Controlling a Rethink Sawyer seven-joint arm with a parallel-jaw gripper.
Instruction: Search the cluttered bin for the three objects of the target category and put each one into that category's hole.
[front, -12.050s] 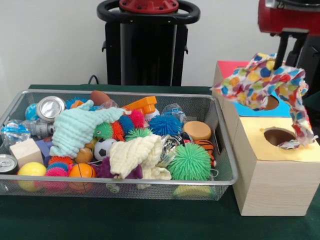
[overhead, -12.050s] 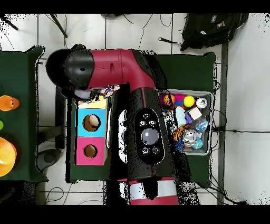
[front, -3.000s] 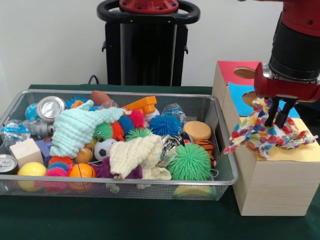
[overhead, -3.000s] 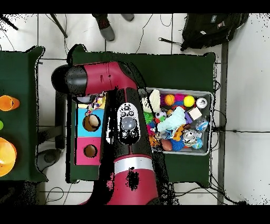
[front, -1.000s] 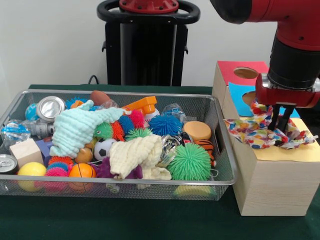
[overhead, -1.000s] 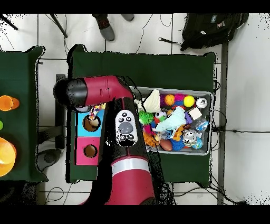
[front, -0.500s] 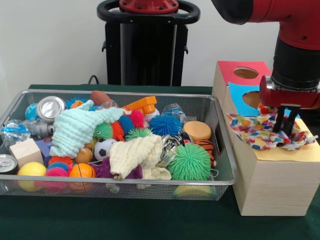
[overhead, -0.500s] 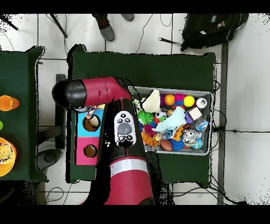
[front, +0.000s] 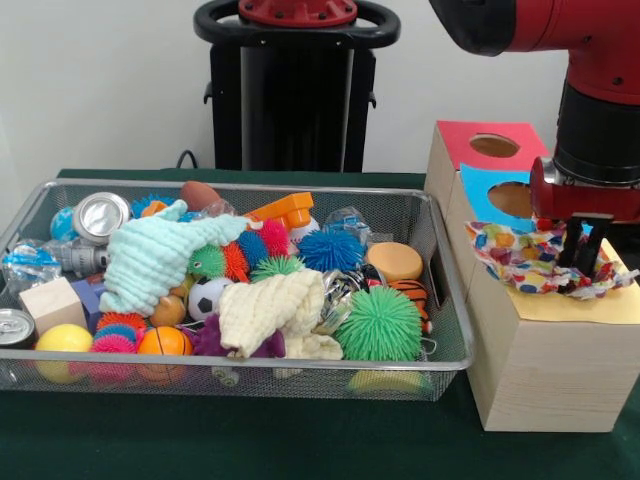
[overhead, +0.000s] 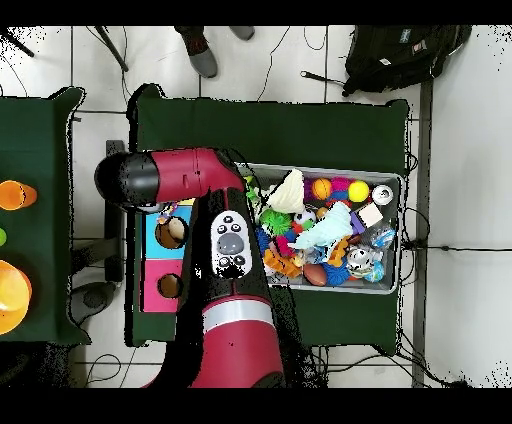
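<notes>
Gripper over yellow-topped box, fingertips down in cloth; pinching or letting go, can't tell. Patterned cloth bunched over hole (not through). Best move, my read: with tips shut, push centre straight down, gather loose edges before retreating to bin.

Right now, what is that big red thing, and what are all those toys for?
The big red thing is a robot arm. One picture looks at it from across the table; the other looks straight down from above. On the green table sits a wire basket full of balls, spiky toys, cans, wooden blocks and soft cloths. Beside it is a wooden box with red, blue and yellow tops that have round holes. The arm's gripper is poking down into a spotty cloth lying over the yellow top. I cannot tell whether it is pinching the cloth or letting go.
</notes>
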